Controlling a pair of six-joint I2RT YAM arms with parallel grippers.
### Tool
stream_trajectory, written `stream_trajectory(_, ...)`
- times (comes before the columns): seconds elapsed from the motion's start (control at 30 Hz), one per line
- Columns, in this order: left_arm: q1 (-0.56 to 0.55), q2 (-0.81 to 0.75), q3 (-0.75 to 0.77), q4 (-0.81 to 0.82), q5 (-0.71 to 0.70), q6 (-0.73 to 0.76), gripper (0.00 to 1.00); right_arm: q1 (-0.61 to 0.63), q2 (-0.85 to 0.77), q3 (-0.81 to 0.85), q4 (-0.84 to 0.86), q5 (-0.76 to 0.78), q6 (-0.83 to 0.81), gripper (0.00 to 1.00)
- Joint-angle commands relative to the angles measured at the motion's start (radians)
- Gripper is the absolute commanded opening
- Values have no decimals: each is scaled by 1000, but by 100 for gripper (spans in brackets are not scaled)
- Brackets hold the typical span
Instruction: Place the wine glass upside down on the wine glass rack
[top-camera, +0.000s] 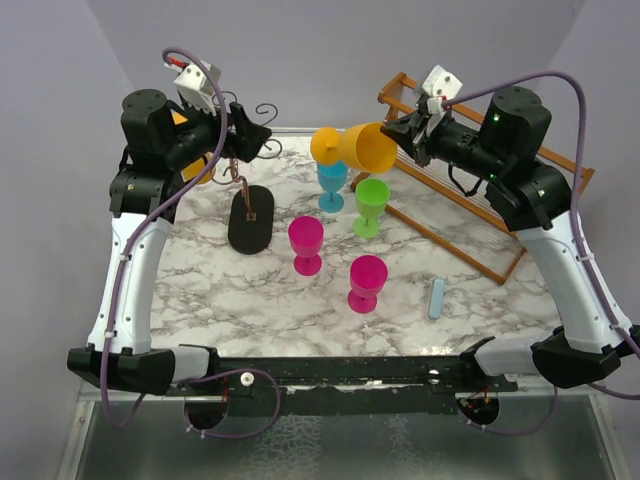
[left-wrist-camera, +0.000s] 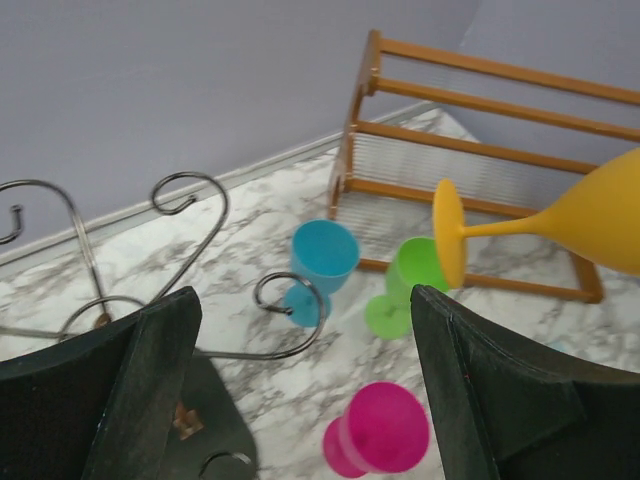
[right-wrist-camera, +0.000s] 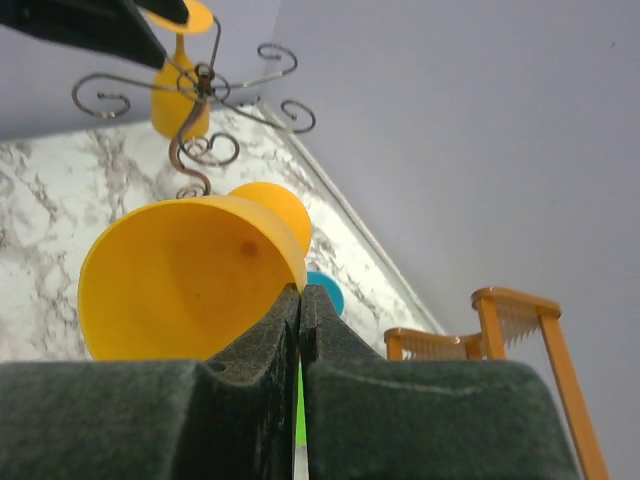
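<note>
while the right gripper (right-wrist-camera: 300, 298) is pinched tight on the bowl rim of the orange wine glass (right-wrist-camera: 185, 290), i see the glass lying sideways in the air, mouth toward the gripper, foot pointing left toward the wine glass rack (top-camera: 240, 190). it hangs above the far middle of the tabletop (top-camera: 200, 290), apart from the rack, not hung on it. left gripper (left-wrist-camera: 305, 300) has its jaws wide apart with nothing between them, hovering just beside the rack's curled arms at the far left corner. rack stands upright on its black oval base near the far left edge. a second orange glass (right-wrist-camera: 180, 100) hangs upside down from one rack arm. below the held glass, blue glass (top-camera: 332, 185) and green glass (top-camera: 371, 205) stand upright side by side. pink glass (top-camera: 306, 243) stands upright at the centre, second pink glass (top-camera: 367, 282) nearer the near edge. wooden slatted rack (top-camera: 470, 215) sits along the far right edge. small pale blue piece (top-camera: 437, 298) lies flat toward the right edge; can't tell what it is.
</note>
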Motion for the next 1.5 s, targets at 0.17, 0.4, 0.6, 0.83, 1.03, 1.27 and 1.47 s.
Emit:
stream_trajectory(0.17, -97, 78, -12, 234, 172, -353, 85, 6, 18, 104, 114, -107, 137, 1)
stream_trajectory(0.4, -107, 85, -94, 339, 264, -448, 73, 6, 12, 99, 126, -108, 156, 1)
stream_trajectory(0.6, -108, 80, -137, 378, 306, -487, 57, 6, 8, 84, 134, -113, 159, 1)
stream_trajectory(0.83, -117, 104, -157, 403, 388, -537, 38, 6, 11, 71, 144, -107, 157, 1)
stream_trajectory(1.03, -123, 112, -163, 422, 415, -552, 29, 6, 11, 63, 152, -105, 156, 1)
stream_trajectory(1.27, -128, 107, -176, 456, 447, -576, 1, 6, 6, 27, 165, -87, 138, 1)
stream_trajectory(1.47, -123, 74, -130, 337, 339, -434, 0, 6, -21, -22, 168, -44, 86, 21)
